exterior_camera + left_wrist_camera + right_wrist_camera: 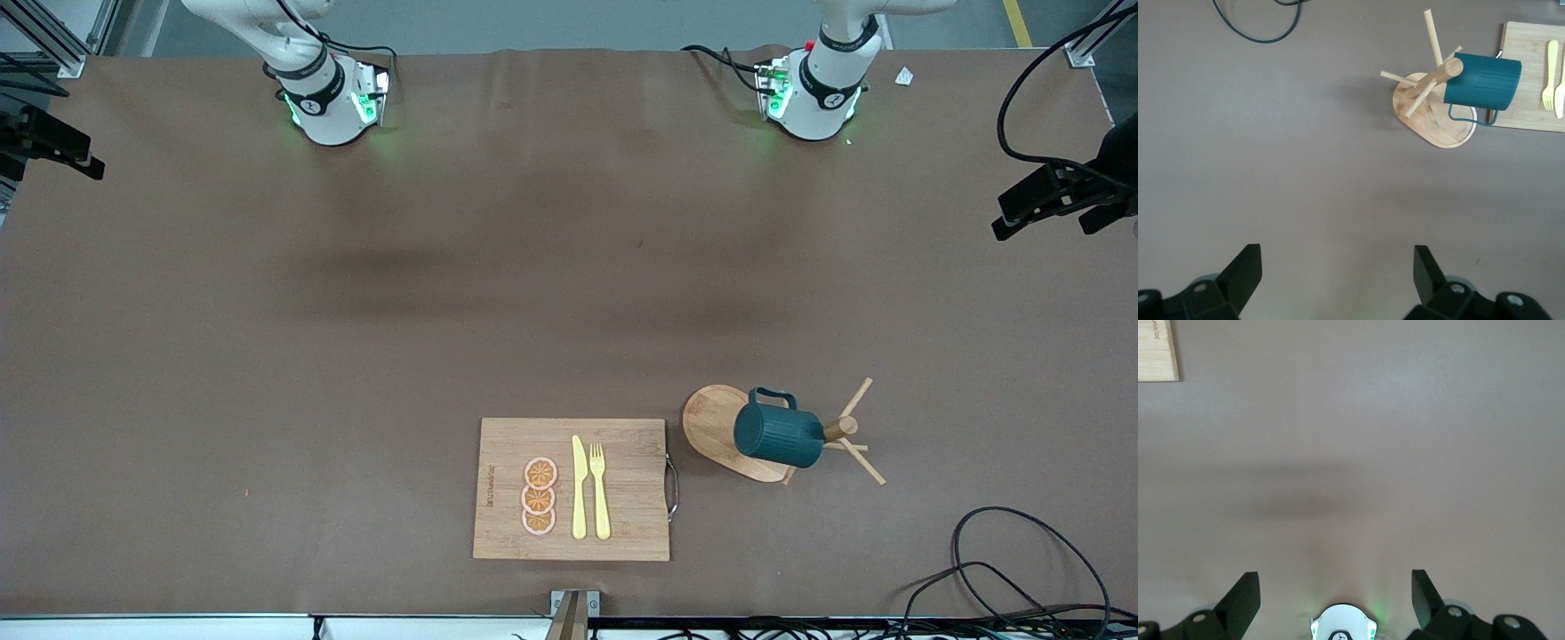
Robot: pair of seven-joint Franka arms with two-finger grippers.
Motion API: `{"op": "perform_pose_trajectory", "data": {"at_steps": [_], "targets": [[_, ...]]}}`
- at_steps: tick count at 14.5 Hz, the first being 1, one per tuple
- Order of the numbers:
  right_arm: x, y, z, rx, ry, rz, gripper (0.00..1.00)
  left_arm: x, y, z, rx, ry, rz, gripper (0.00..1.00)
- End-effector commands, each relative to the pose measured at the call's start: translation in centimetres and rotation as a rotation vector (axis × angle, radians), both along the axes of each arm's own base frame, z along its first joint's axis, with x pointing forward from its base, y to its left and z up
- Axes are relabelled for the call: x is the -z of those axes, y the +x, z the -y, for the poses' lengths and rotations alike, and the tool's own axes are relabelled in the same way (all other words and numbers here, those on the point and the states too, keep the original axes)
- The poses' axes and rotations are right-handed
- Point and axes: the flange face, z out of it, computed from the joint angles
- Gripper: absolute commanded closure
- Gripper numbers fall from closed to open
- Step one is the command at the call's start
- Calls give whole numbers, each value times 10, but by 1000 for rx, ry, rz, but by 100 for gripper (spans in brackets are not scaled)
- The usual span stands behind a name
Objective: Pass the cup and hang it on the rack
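Note:
The dark teal ribbed cup (779, 434) hangs on a peg of the light wooden rack (720, 425), which stands beside the cutting board toward the left arm's end of the table. The left wrist view shows the same cup (1485, 83) on the rack (1431, 110), its handle pointing down toward the oval base. My left gripper (1337, 267) is open and empty, high over bare table, well apart from the rack. My right gripper (1335, 590) is open and empty too, over the table near its own base. Both hands appear in the front view.
A wooden cutting board (631, 498) carries orange slices (539, 496), a yellow knife (579, 487) and a fork (599, 489). Black cables (1022, 569) lie at the table's near corner toward the left arm's end. My grippers hang at both table ends.

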Motion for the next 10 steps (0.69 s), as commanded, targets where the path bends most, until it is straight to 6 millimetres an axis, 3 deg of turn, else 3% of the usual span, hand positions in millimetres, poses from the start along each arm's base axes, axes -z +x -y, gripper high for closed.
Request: {"op": "perform_pose_trajectory", "data": {"at_steps": [1, 10], "targets": [[-3, -5, 0, -10, -6, 3, 0, -1, 0, 6, 17, 27, -8, 0], [-3, -4, -1, -9, -1, 6, 0, -8, 8, 22, 53, 31, 76, 0]]}}
